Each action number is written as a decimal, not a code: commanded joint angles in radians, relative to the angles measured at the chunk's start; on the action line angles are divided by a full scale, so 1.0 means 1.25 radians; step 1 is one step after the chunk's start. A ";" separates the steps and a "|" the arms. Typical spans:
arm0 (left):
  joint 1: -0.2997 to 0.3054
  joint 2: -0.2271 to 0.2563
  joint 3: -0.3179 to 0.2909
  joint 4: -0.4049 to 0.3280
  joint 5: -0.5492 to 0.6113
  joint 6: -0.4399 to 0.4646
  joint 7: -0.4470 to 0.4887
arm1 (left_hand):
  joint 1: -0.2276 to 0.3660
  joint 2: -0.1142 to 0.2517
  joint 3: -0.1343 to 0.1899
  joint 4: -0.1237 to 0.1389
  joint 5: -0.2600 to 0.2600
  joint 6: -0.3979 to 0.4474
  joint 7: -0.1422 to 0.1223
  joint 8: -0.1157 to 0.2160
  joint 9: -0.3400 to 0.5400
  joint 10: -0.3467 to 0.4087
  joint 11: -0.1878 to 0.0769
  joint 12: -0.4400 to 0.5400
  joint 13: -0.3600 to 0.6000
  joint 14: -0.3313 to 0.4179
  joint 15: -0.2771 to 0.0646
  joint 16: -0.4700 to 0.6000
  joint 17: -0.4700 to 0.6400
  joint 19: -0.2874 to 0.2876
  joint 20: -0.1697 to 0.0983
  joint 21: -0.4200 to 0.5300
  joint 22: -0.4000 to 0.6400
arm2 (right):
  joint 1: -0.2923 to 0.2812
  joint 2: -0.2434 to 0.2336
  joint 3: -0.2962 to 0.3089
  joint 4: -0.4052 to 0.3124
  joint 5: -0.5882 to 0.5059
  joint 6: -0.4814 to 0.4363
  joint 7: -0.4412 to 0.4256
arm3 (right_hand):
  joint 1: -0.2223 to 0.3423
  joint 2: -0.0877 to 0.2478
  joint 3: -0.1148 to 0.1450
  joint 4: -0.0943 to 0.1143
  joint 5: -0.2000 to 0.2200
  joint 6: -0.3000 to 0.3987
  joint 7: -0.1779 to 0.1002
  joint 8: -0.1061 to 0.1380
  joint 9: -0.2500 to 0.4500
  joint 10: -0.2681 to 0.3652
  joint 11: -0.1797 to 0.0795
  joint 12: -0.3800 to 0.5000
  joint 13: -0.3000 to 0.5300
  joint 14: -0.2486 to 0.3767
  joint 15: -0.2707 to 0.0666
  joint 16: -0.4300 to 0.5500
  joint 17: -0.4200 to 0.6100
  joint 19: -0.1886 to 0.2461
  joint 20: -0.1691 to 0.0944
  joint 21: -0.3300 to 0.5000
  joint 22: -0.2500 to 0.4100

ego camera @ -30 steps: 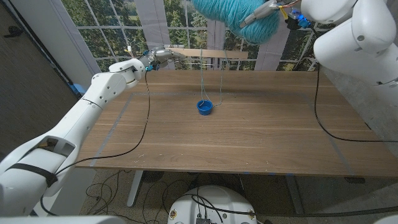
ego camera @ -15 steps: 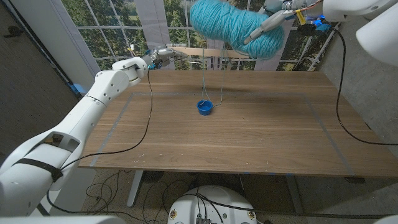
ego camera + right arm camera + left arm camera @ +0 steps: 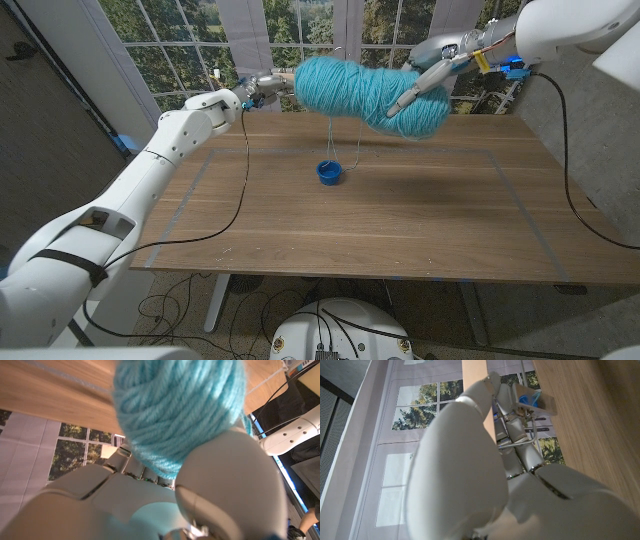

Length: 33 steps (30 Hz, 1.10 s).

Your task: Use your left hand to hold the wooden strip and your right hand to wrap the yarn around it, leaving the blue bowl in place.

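We see the table (image 3: 400, 215) across the frame's middle. At upper centre our right robot hand (image 3: 432, 72) is clamped on the yarn (image 3: 365, 92); at upper left our left robot hand (image 3: 252, 90) grips the strip (image 3: 477, 385). Strands hang beside the bowl (image 3: 330, 172) at centre. To wrap well, we judge, keep the strip level and circle the yarn clear of the bowl.

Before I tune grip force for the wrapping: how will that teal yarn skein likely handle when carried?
The yarn skein looks soft and squashy, so the right hand fingers probably sink in. It is likely light for its bulk. Its thin strands hang limp toward the blue bowl, so they may snag.
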 commanded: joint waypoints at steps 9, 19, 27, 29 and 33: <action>-0.001 -0.013 -0.006 -0.029 -0.013 0.008 0.010 | 0.001 0.007 0.054 0.045 0.005 0.004 0.005 -0.001 0.003 0.000 -0.006 -0.005 0.003 0.091 -0.087 0.004 0.002 0.042 -0.092 0.005 0.004 | 0.078 0.049 -0.258 0.019 -0.130 -0.101 -0.020 | 0.191 0.188 0.013 0.017 -0.001 0.126 -0.116 0.005 0.002 0.081 -0.066 -0.002 0.006 0.007 -0.070 0.006 0.006 -0.001 -0.029 0.004 0.004; 0.031 0.003 -0.027 -0.092 -0.024 -0.006 0.037 | 0.000 0.007 0.054 0.045 0.006 0.003 0.006 -0.001 0.003 0.001 -0.005 -0.005 0.002 0.091 -0.087 0.004 0.002 0.043 -0.093 0.004 0.004 | 0.172 0.110 -0.405 0.078 -0.229 -0.190 0.021 | 0.195 0.187 0.011 0.016 -0.001 0.128 -0.118 0.006 0.001 0.082 -0.065 -0.005 0.009 0.005 -0.072 0.005 0.007 -0.011 -0.032 0.002 0.003; 0.045 0.009 -0.040 -0.119 -0.043 -0.011 0.047 | 0.000 0.006 0.054 0.045 0.007 0.004 0.006 -0.001 0.003 0.001 -0.004 -0.005 0.003 0.091 -0.088 0.004 0.003 0.043 -0.093 0.004 0.003 | 0.223 0.146 -0.496 0.116 -0.286 -0.239 0.029 | 0.196 0.188 0.010 0.018 -0.001 0.129 -0.118 0.006 0.001 0.084 -0.063 -0.006 0.009 0.003 -0.071 0.003 0.007 -0.018 -0.034 0.001 0.003; 0.046 0.014 -0.041 -0.127 -0.047 -0.006 0.045 | 0.000 0.006 0.054 0.045 0.007 0.004 0.006 -0.001 0.003 -0.001 -0.006 -0.005 0.003 0.089 -0.089 0.002 0.002 0.042 -0.092 0.004 0.003 | 0.223 0.150 -0.500 0.125 -0.286 -0.242 0.021 | 0.196 0.188 0.010 0.018 -0.001 0.130 -0.119 0.006 0.001 0.086 -0.061 -0.006 0.009 0.003 -0.071 0.003 0.007 -0.019 -0.034 0.001 0.003; 0.055 0.020 -0.047 -0.148 -0.051 -0.013 0.051 | 0.000 0.006 0.054 0.045 0.007 0.005 0.005 -0.001 0.003 0.000 -0.007 -0.004 0.005 0.089 -0.089 0.003 0.003 0.043 -0.092 0.004 0.003 | 0.204 0.151 -0.482 0.155 -0.262 -0.222 0.000 | 0.197 0.188 0.009 0.018 -0.001 0.131 -0.119 0.007 0.000 0.086 -0.059 -0.007 0.009 0.002 -0.072 0.002 0.007 -0.021 -0.034 0.000 0.002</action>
